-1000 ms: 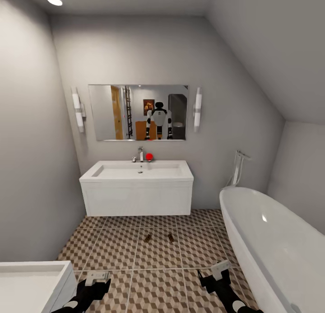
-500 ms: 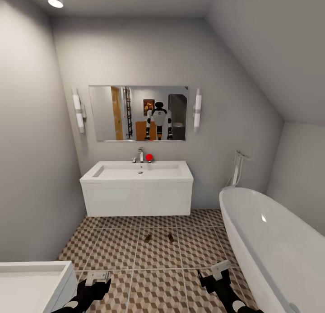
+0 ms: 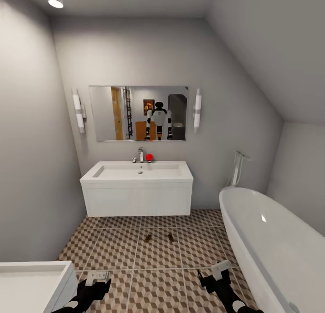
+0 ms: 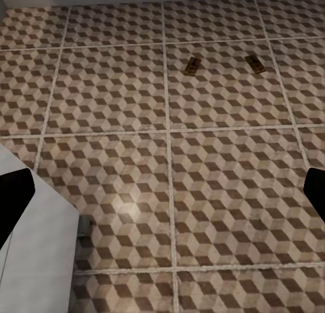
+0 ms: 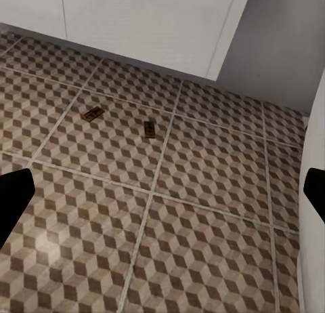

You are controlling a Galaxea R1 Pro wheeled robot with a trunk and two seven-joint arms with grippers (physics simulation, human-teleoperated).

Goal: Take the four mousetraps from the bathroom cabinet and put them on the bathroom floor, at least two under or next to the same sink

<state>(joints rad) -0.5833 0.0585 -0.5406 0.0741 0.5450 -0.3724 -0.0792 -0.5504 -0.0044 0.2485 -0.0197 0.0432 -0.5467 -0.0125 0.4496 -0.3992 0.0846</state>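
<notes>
Two mousetraps [image 3: 147, 238] and [image 3: 170, 237] are seen lying flat on the bathroom floor [image 3: 158, 254], a little apart from each other, near the front of the white sink [image 3: 137, 171] but not under it. In the left wrist view they appear as two small tan rectangles [image 4: 192, 67] and [image 4: 254, 64] on the patterned tiles [image 4: 169, 191], and in the right wrist view the same pair [image 5: 92, 114] and [image 5: 149, 129] is seen well short of the vanity front [image 5: 135, 22]. Each trap is judged to be light, thin and stiff, a wooden slab with a wire spring on top; it is likely to slide on smooth tile if nudged, and the spring side is best left untouched. A hold across the two long edges of the wooden base is judged the safest, taken from straight above since the piece lies so low. The other traps cannot be found from here. The left gripper [image 3: 97, 277] and the right gripper [image 3: 220, 270] are held low at the near edge of the head view, forearms reaching forward over the floor, the left beside a white fixture [image 3: 31, 281] and the right close to the bathtub [image 3: 271, 240]. In both wrist views the dark finger tips sit at the far edges of the picture with bare tile between them, so both sets of jaws are spread wide and hold nothing.
</notes>
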